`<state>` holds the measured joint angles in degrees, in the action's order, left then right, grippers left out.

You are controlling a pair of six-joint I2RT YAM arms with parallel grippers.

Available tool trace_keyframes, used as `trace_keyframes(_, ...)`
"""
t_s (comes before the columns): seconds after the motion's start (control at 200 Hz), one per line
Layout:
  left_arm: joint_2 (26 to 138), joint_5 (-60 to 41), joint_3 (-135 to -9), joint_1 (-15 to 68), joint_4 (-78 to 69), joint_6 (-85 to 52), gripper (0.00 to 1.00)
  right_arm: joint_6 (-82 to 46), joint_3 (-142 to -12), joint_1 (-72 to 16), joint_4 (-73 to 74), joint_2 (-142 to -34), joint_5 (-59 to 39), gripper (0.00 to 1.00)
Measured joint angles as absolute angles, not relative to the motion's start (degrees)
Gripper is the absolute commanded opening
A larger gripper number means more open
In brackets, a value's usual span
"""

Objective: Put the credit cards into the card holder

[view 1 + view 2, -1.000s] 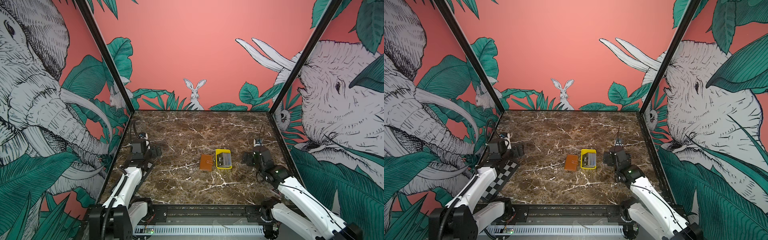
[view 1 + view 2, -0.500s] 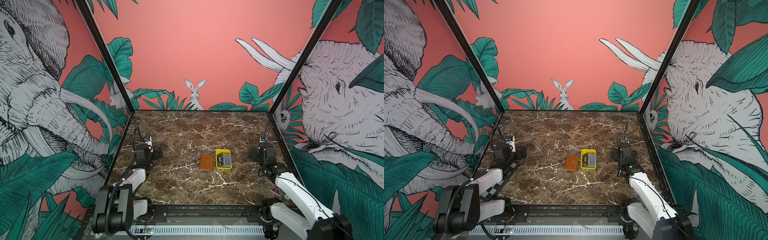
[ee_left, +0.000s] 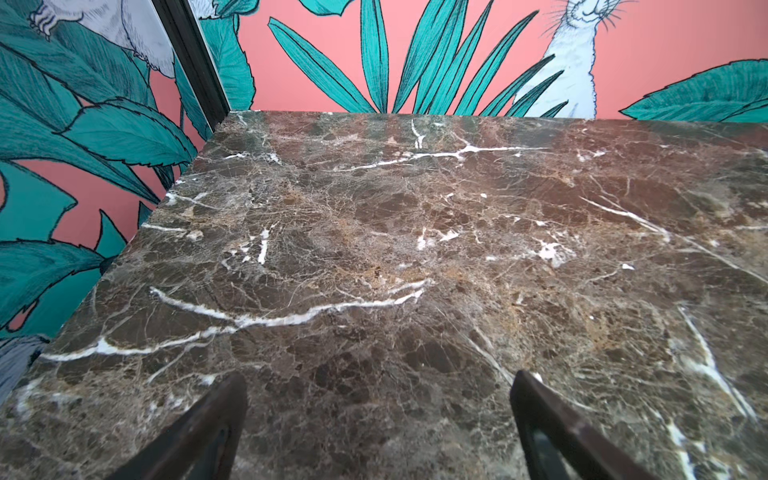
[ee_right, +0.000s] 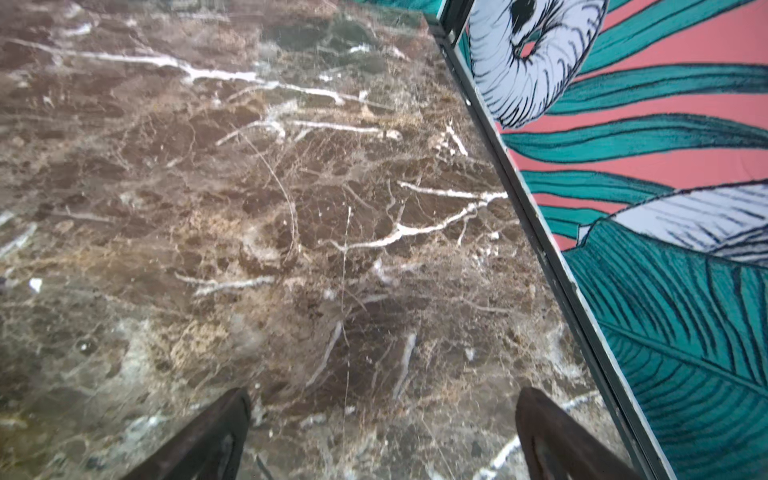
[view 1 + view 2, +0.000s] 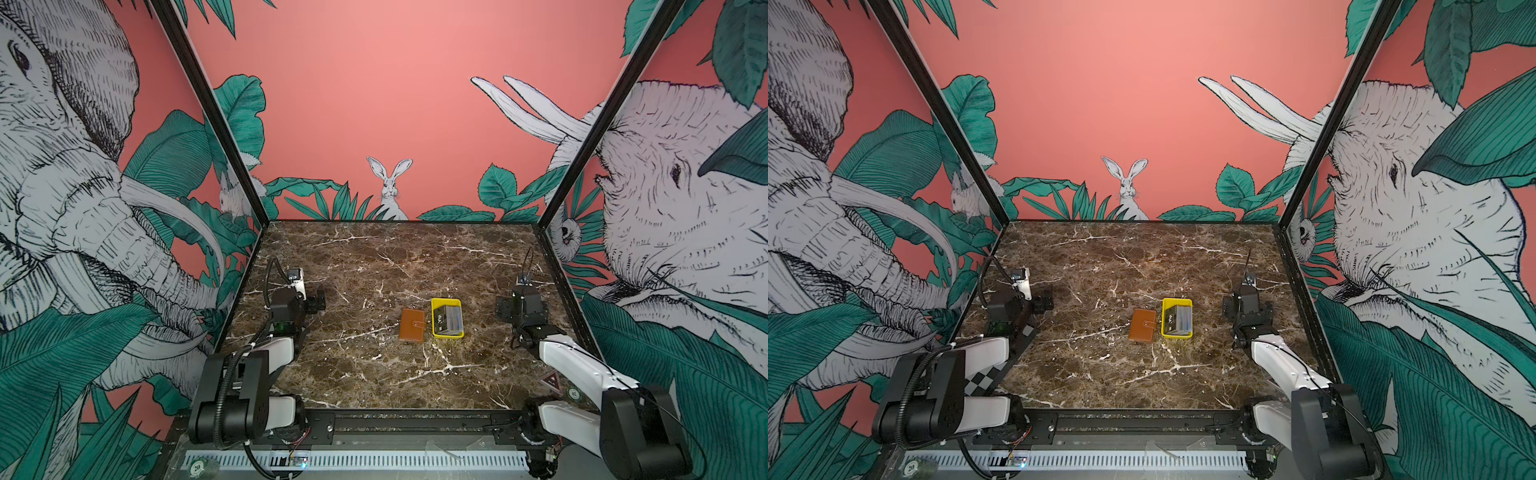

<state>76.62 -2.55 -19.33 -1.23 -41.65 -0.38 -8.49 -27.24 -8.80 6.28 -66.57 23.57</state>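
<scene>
The closed tan-brown card holder (image 5: 412, 325) (image 5: 1143, 325) lies flat near the middle of the marble table. Just right of it, the dark credit cards (image 5: 448, 319) (image 5: 1177, 319) sit stacked inside a yellow tray (image 5: 445, 300) (image 5: 1177, 300). My left gripper (image 5: 293, 300) (image 5: 1022, 301) (image 3: 378, 390) hovers near the left wall, open and empty, well left of the holder. My right gripper (image 5: 521, 306) (image 5: 1246, 309) (image 4: 382, 399) hovers near the right wall, open and empty, right of the tray. Both wrist views show only bare marble between the fingertips.
Patterned walls enclose the table on the left, back and right. A black frame post (image 4: 536, 232) runs close beside my right gripper. A black rail (image 5: 407, 419) borders the table's front edge, where both arm bases sit.
Both arms have folded back, their elbows now raised near the front rail. The grippers stayed wide open near the side walls. Card holder and tray have not moved.
</scene>
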Motion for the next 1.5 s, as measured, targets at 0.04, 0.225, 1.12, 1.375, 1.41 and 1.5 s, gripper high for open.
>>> trace_keyframes(0.04, 77.0, -2.5, -19.3, -1.2, -42.2, -0.2, 0.99, -8.4, -27.2, -8.7, 7.5, -67.2, 23.6, 0.98)
trace_keyframes(0.225, 80.2, -2.4, -19.4, -1.3, -45.9, 0.9, 0.99, -8.3, -27.1, -8.6, 13.0, -71.6, 23.6, 0.98)
trace_keyframes(1.12, 89.8, -2.9, -22.5, 0.3, -50.5, 4.6, 0.99, -3.3, -27.9, -7.1, 28.2, -80.9, 22.0, 0.98)
trace_keyframes(1.375, 89.8, -2.4, -22.6, 0.3, -50.1, 4.6, 0.99, -3.1, -27.7, -5.9, 30.0, -80.9, 20.9, 0.98)
trace_keyframes(1.41, 89.8, -2.3, -22.5, 0.3, -50.0, 4.7, 0.99, -3.0, -27.7, -5.8, 30.3, -80.9, 20.7, 0.98)
trace_keyframes(1.5, 89.8, -2.3, -22.6, 0.3, -50.0, 4.7, 0.99, -3.0, -26.9, -5.8, 31.5, -80.6, 20.4, 0.98)
